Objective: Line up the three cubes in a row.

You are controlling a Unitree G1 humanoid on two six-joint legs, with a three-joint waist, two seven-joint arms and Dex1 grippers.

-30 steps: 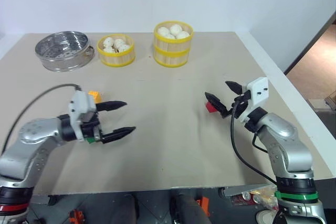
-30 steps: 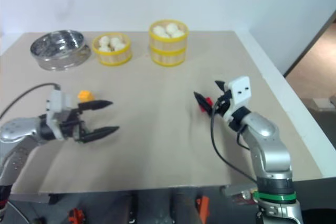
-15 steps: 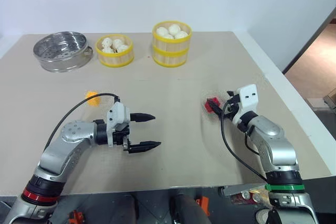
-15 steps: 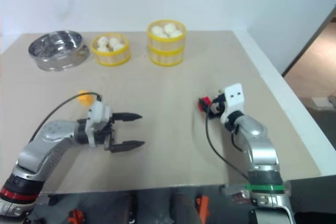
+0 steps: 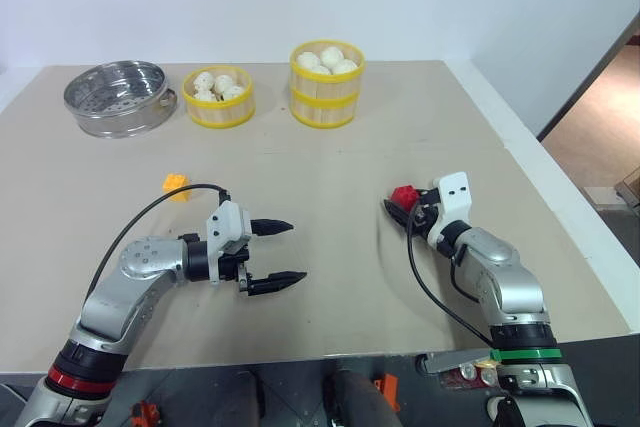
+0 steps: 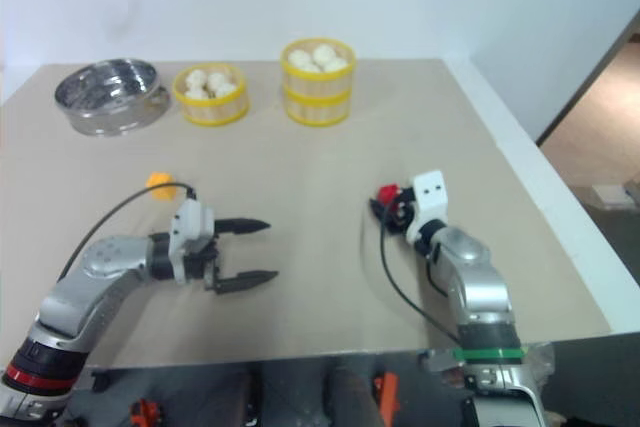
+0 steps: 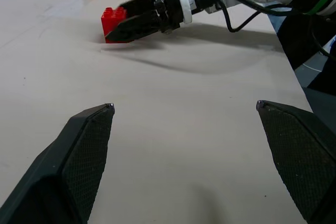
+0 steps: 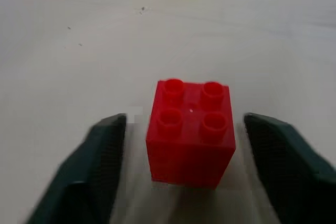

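We see the right end effector [image 8: 184, 145] low on the beige surface [image 5: 330, 177], its two fingers [image 8: 100, 166] spread on either side of the red cube [image 8: 190, 132], a visible gap on each side and no contact. The left end effector [image 5: 282, 251] hangs wide open and empty nearer the middle. The orange-yellow cube [image 5: 177, 185] sits alone well to the left.

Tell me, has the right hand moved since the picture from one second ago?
Yes. The right hand has come down toward the table and now brackets the red cube, fingers not yet touching it.
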